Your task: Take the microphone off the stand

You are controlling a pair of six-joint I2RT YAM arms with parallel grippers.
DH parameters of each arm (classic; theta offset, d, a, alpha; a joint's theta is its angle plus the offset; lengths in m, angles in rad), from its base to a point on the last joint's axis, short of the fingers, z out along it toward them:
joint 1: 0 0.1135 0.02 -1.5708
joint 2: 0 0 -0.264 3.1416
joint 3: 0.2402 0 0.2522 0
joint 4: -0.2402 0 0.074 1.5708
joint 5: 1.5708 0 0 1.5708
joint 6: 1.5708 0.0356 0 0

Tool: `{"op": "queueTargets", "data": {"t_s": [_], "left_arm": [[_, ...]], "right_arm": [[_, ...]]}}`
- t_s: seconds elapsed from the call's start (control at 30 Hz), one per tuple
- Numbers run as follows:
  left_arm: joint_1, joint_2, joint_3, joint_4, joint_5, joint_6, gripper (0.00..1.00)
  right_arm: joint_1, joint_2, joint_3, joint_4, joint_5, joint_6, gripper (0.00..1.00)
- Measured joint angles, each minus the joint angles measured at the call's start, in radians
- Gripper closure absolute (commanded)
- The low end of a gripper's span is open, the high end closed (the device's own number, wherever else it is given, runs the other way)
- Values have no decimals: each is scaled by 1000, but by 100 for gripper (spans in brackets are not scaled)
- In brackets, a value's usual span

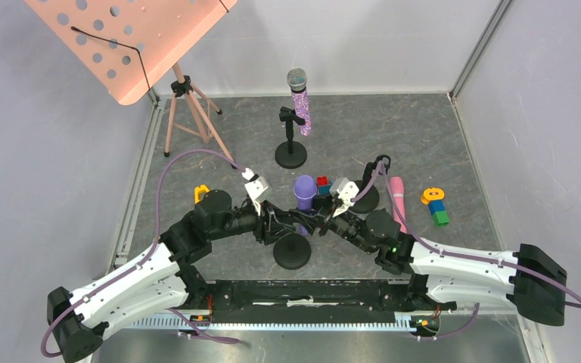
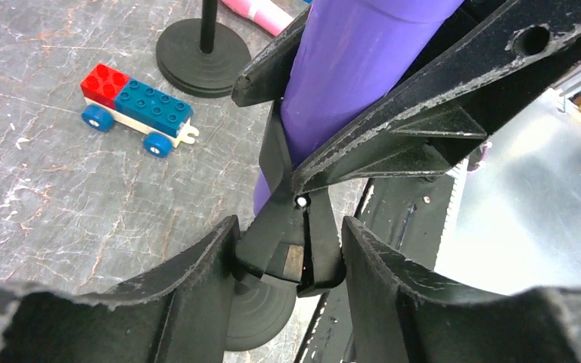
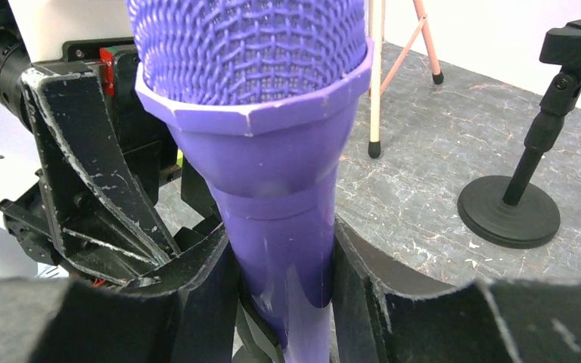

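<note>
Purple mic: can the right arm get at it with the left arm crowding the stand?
Likely yes. The right gripper's jaws flank the purple mic just below its head, seemingly touching both sides. The left gripper sits lower, around the clip, leaving the mic's body free.

The top view looks down from high at the near edge, wide enough to hold the left gripper (image 1: 286, 224) and right gripper (image 1: 321, 224) meeting. The left wrist camera sits close behind its fingers, looking down at the stand clip (image 2: 295, 242) between them and the purple microphone (image 2: 355, 68) just beyond. The right wrist camera, equally close, faces that same microphone between its own fingers.
</note>
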Motion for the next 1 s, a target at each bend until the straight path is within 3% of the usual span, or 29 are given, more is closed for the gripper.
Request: {"op": "queueTargets", "data": {"t_s": [0.07,0.13,0.17,0.2,0.27,0.4,0.47,0.57,1.0], "left_arm": [[0,10,12,-12,17,5,51],[1,18,23,-29,27,11,51],[1,21,28,-35,30,17,46],[1,24,33,-43,31,21,31],[1,24,38,-56,40,27,24],[-3,7,49,-88,56,35,36],[-2,1,50,-103,51,42,36],[-2,-9,50,-117,43,47,26],[-6,-117,50,-103,-56,102,19]], "right_arm": [[-16,-18,-12,-4,-36,0,63],[-24,-25,-17,-7,-52,0,63],[-28,-29,-17,-11,-62,1,63],[-32,-31,-17,-14,-72,0,63],[-38,-32,-18,-18,-84,-5,63],[-66,-47,-26,-19,-93,-3,63],[-66,-49,-28,-19,-104,-3,63],[-67,-49,-28,-19,-114,-4,64],[-84,-6,-19,23,-138,-4,63]]}}
